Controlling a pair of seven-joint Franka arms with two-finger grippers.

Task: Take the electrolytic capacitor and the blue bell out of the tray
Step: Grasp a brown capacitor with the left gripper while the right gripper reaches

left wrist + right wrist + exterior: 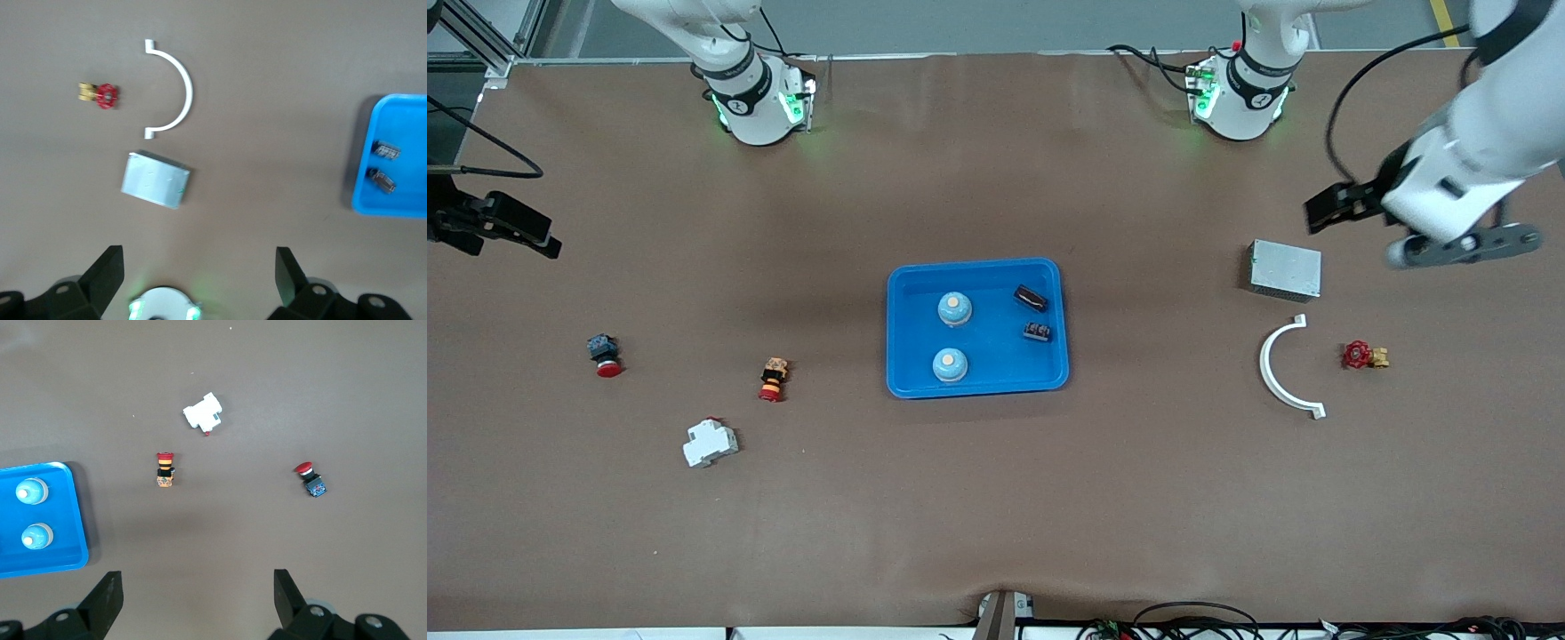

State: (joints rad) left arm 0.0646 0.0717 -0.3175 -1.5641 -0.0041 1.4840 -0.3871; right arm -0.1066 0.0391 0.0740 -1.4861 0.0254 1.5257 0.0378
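A blue tray (996,356) sits mid-table. In it are two light-blue bells (954,308) (950,364) and two small black capacitors (1031,298) (1037,332). My left gripper (1343,209) is open and empty, up over the table at the left arm's end, beside a grey box. Its wrist view (199,267) shows the tray's edge (400,120) with both capacitors (387,150) (382,180). My right gripper (516,231) is open and empty over the right arm's end. Its wrist view (197,590) shows the tray (63,520) with both bells (32,491) (37,536).
At the left arm's end lie a grey metal box (1285,269), a white curved bracket (1280,369) and a red valve (1360,356). At the right arm's end lie a red-capped blue button (605,354), an orange-and-red button (774,380) and a white breaker (710,442).
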